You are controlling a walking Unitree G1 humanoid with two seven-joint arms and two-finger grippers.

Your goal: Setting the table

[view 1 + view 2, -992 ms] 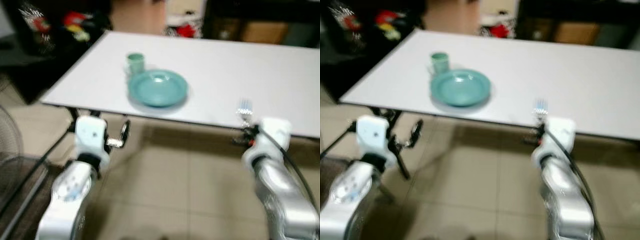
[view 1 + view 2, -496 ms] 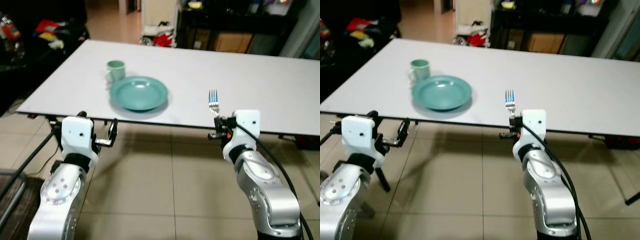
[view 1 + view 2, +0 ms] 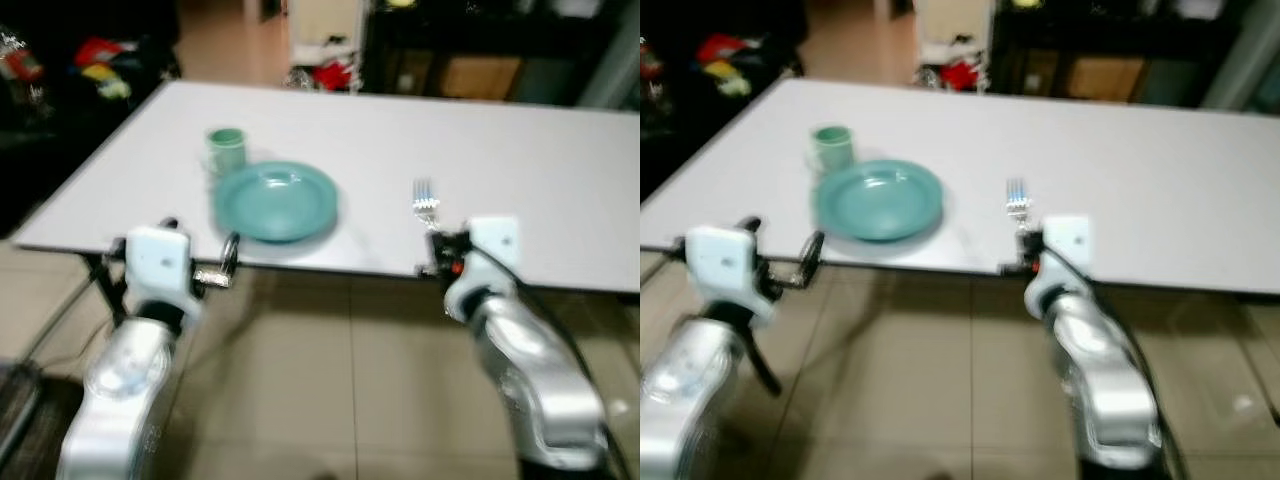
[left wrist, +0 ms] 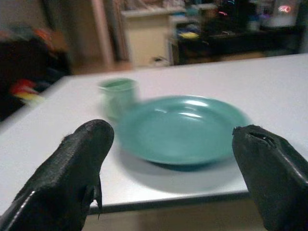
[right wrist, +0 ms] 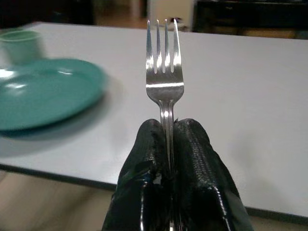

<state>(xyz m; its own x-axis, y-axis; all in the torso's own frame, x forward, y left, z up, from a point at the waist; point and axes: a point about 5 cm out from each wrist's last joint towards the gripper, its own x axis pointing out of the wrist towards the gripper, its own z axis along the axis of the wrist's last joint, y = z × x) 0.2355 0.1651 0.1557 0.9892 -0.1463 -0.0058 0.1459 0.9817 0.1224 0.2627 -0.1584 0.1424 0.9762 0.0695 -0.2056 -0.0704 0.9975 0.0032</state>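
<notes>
We stand at the near edge of a wide white counter (image 3: 520,160), its far right end cut off by the frame. The head views are blurred, so fine detail is hard to read. Beyond the counter the room is dim; dark furniture and red and yellow clutter (image 3: 100,62) cannot be made out further.

On the counter's left half sits a teal plate (image 3: 275,200), close to the near edge, and a small green cup (image 3: 226,149) stands just behind it, touching or nearly so; we cannot tell which.

Our left hand (image 4: 168,202) is raised above the counter edge in front of the plate, fingers (image 4: 72,168) spread wide and grasping nothing.

Our right hand (image 5: 168,144) is clenched on a silver fork (image 5: 163,72), held about level with tines forward, at the counter's near edge, right of the plate. The fork's handle is hidden between the fingers.
</notes>
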